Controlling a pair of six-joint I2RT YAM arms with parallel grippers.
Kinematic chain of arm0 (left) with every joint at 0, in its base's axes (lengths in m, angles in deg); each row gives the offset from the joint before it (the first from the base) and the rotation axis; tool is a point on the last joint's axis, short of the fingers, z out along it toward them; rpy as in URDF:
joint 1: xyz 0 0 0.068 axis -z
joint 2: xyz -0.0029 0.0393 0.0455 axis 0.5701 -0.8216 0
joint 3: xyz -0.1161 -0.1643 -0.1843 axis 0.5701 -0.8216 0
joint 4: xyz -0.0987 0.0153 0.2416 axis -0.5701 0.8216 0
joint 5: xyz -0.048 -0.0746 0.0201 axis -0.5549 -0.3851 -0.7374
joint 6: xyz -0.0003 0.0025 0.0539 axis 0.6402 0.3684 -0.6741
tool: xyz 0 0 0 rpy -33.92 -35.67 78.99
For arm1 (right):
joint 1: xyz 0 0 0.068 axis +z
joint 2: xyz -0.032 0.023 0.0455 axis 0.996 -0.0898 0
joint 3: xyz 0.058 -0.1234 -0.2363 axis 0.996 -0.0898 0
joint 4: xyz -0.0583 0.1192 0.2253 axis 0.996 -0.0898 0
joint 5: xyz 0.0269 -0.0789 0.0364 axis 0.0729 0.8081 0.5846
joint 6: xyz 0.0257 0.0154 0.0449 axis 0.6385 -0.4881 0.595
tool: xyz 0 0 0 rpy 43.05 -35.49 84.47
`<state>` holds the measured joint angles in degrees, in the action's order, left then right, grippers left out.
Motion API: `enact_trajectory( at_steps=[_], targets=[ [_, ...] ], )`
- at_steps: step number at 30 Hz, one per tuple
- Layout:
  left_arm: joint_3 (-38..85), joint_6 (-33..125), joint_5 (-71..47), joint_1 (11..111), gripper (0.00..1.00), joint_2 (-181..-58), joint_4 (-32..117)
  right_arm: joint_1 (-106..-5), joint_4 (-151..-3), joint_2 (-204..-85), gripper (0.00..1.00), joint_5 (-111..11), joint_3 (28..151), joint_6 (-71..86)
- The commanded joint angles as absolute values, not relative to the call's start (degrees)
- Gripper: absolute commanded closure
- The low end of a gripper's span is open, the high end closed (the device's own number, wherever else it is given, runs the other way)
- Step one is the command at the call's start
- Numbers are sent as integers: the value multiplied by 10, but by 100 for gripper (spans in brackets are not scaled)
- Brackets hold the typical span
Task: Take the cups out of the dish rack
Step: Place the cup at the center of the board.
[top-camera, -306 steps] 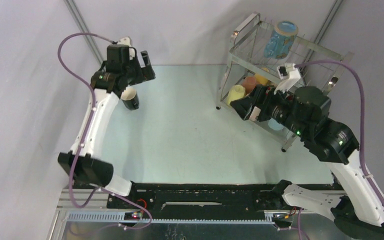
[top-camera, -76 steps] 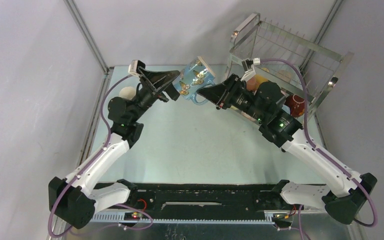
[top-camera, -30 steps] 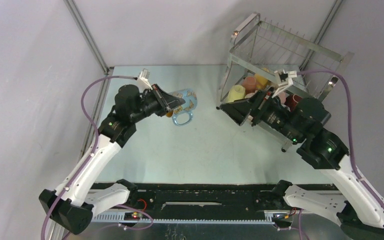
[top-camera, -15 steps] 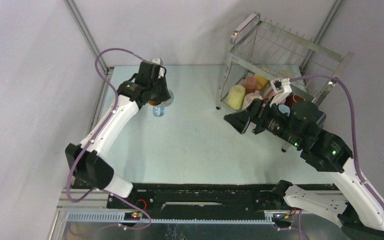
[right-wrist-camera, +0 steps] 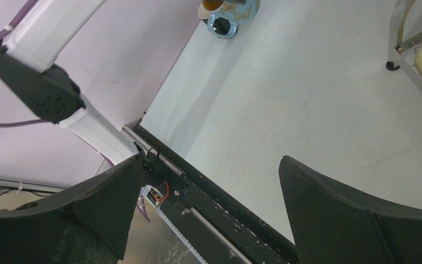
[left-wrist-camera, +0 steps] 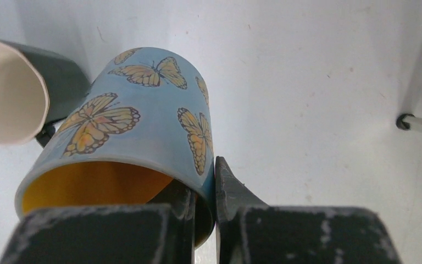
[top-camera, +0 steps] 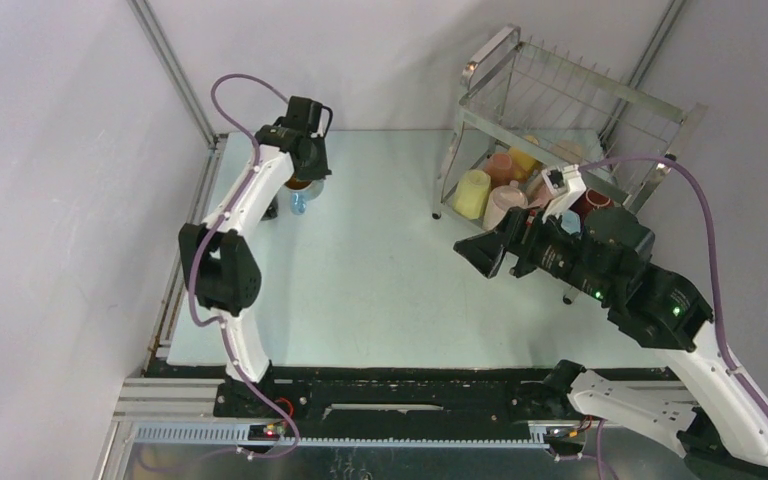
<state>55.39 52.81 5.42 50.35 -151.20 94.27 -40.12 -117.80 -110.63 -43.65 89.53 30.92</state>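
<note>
- While left gripper (left-wrist-camera: 204, 190) clamps the rim of butterfly mug (left-wrist-camera: 143, 121), it's upper left in top view, beside dark mug (left-wrist-camera: 60, 82)
- right gripper (right-wrist-camera: 210, 165) wide open, empty
- other cups (top-camera: 505, 190) in dish rack (top-camera: 570, 100), upper right

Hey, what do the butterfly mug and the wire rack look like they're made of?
The butterfly mug looks like glazed ceramic: a thick wall, smooth light blue outside with printed orange butterflies, yellow inside. The dish rack looks like polished or chrome-plated metal wire: thin bright rods and shiny looped end frames; which metal cannot be told.
</note>
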Motion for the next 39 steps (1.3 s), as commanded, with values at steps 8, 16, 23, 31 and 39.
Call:
enact_trajectory(
  at_steps=[8, 16, 23, 31, 39],
  targets=[
    [707, 486, 96, 483, 100, -1613, 953, -404, -1193, -1088, 0, -428, 910, 292],
    [719, 481, 89, 467, 100, -1662, 954, -404, -1203, -1087, 0, -428, 909, 289],
    [723, 483, 73, 460, 100, -1688, 956, -405, -1216, -1088, 0, -410, 909, 286],
    [731, 485, 65, 448, 94, -1706, 962, -407, -1219, -1092, 0, -410, 910, 281],
    [740, 479, 54, 442, 69, -1711, 966, -410, -1218, -1097, 0, -413, 909, 281]
  ],
)
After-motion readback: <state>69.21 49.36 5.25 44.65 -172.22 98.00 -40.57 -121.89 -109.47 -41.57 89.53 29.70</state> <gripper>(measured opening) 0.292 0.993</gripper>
